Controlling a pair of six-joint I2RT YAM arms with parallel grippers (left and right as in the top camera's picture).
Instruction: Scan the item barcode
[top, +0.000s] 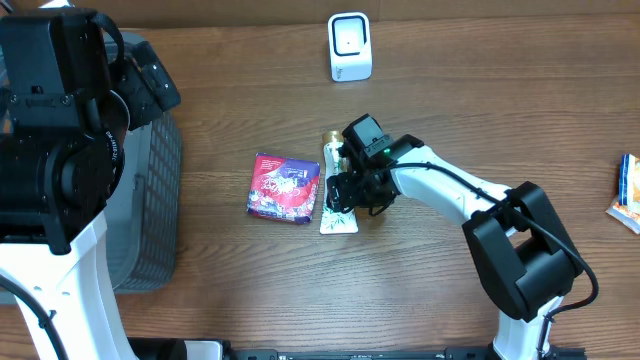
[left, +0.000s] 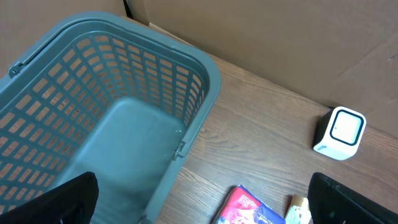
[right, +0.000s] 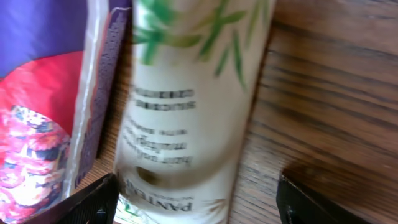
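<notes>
Our right arm (top: 455, 192) reaches from the near right corner of the table (top: 250, 90) toward its middle, wrist bent down. The right claw (top: 348, 190) sits low over the tube (top: 338, 218). In the wrist view its two fingers (right: 87, 202) stand wide on either side of the tube, with bare wood showing on one side, so we see no clamp on it. Our left arm (top: 60, 150) is raised above the left edge, over the basket (left: 205, 68). The left claw (left: 205, 202) is spread wide with nothing between its tips.

We count one tube, lying flat near the middle of the table, cap toward the far edge. One purple-and-red packet (top: 285, 188) lies just beside it, on the side toward the basket. One white scanner (top: 350, 47) stands near the far edge. One grey basket sits along the left edge. A second packet (top: 626, 195), blue and orange, is cut off at the right edge. There are two arms.
</notes>
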